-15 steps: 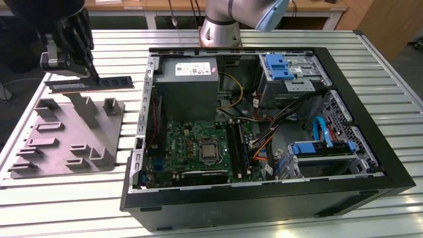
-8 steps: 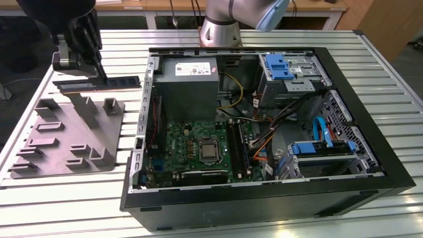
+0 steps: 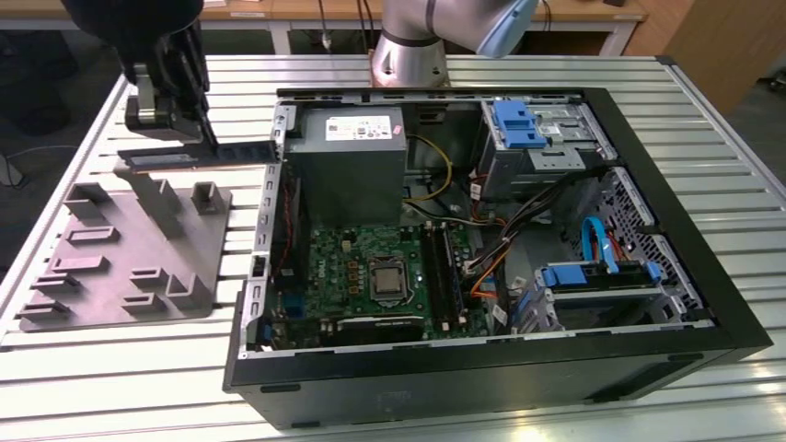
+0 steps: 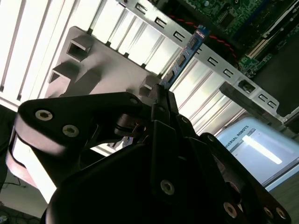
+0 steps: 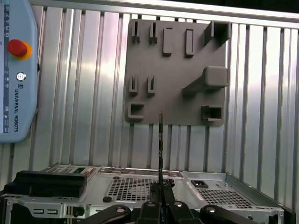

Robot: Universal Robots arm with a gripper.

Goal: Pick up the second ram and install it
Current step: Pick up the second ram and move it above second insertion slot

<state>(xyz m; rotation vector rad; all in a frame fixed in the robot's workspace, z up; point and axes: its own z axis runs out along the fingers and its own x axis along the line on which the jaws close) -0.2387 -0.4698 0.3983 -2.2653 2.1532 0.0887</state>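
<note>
Gripper [image 4: 162, 94] is pinching the second ram [image 4: 183, 56] near its middle, over the grey holder tray [image 3: 135, 250], just outside the PC case [image 3: 491, 368]. Your risks: the thin grip lets the stick pivot, or it clips the case wall.

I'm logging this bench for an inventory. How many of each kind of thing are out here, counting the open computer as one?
Computer case: 1
Grey holder plate: 1
Memory stick, gripped in the end effector: 1
Control pendant: 1
Total: 4
</note>
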